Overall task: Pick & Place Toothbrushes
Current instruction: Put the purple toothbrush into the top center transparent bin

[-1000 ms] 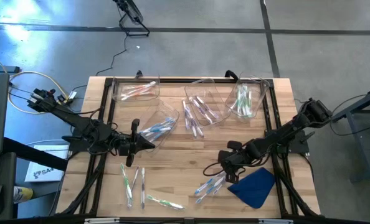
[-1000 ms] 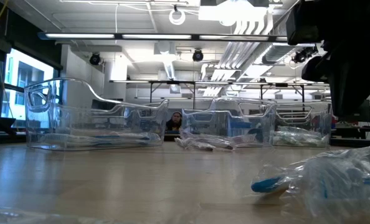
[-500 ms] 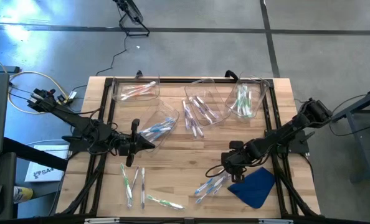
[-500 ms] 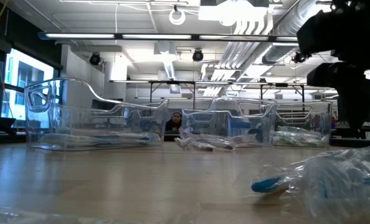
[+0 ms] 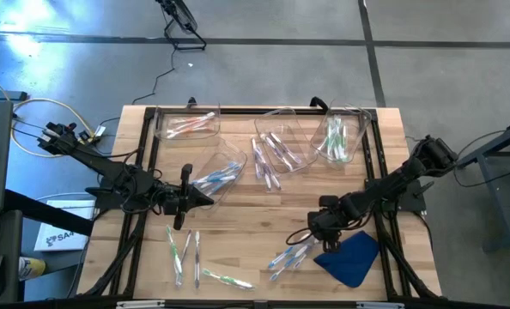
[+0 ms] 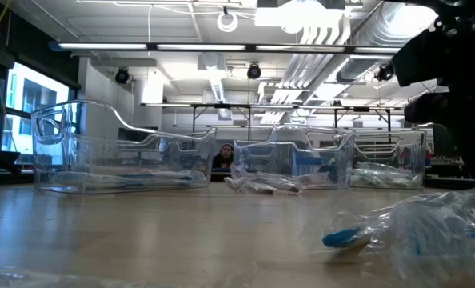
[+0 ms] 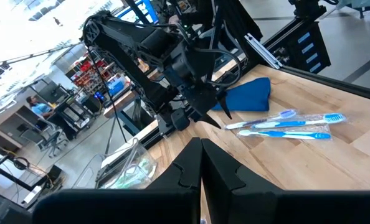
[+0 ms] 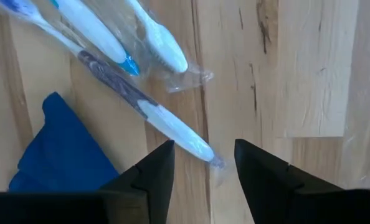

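Wrapped blue toothbrushes [image 5: 289,255] lie flat on the wooden table near its front, beside a blue cloth [image 5: 349,257]. My right gripper [image 5: 309,232] hangs open just above them. In the right wrist view one brush's end [image 8: 194,144] lies on the wood between and beyond my right gripper's [image 8: 203,149] fingers, untouched. Green toothbrushes [image 5: 185,249] lie at the near left, and purple ones [image 5: 264,167] lie mid-table. My left gripper [image 5: 202,200] waits shut at the table's left, beside a clear bin [image 5: 225,172] of blue brushes.
Three more clear bins stand along the far edge: one with pink brushes [image 5: 186,125], one with purple [image 5: 281,137], one with green [image 5: 336,137]. Black frame rails run along the table's left and right sides. Bare wood lies mid-table, between the two grippers.
My right gripper has drawn back a little toward the table's right edge and has sunk a little, still over the blue toothbrushes, which lie where they were.
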You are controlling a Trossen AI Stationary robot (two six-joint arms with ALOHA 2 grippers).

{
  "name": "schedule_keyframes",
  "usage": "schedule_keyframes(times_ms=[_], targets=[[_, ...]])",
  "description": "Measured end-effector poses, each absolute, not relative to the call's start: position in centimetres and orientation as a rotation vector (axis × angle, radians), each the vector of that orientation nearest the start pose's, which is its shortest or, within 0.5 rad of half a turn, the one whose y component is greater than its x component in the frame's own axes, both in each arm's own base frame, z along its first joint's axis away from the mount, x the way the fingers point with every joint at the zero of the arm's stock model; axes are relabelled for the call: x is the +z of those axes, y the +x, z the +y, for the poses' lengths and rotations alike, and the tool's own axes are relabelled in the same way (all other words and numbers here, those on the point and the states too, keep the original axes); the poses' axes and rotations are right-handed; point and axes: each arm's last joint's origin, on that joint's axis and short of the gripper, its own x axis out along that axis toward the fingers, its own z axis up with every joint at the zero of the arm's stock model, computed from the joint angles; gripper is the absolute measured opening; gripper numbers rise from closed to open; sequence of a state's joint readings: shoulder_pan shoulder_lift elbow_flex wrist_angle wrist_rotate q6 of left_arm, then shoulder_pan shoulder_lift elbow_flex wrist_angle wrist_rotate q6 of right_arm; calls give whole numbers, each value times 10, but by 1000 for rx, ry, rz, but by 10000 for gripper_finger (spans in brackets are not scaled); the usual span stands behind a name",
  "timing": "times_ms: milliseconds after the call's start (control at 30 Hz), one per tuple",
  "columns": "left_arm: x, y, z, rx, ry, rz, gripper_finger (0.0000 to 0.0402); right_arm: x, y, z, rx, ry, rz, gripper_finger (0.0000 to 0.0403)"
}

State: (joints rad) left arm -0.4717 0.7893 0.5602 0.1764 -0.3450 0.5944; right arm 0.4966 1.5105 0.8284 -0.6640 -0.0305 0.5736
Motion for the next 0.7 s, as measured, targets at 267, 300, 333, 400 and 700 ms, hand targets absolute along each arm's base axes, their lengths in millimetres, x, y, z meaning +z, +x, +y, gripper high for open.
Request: schedule_keyframes(times_ms=[267, 300, 333, 400, 700], targets=[[289, 166, -74, -137, 617, 9, 0, 166, 220, 140, 112, 88, 1307, 187], [289, 166, -74, -137, 617, 9, 0, 166, 219, 142, 126, 71, 1299, 190], [289, 166, -74, -137, 617, 9, 0, 166, 218, 144, 131, 49, 1292, 193], [289, 166, -74, -137, 617, 9, 0, 166, 217, 145, 119, 21, 1278, 195], [289, 166, -74, -137, 617, 9, 0, 161, 215, 144, 101, 29, 1258, 195]])
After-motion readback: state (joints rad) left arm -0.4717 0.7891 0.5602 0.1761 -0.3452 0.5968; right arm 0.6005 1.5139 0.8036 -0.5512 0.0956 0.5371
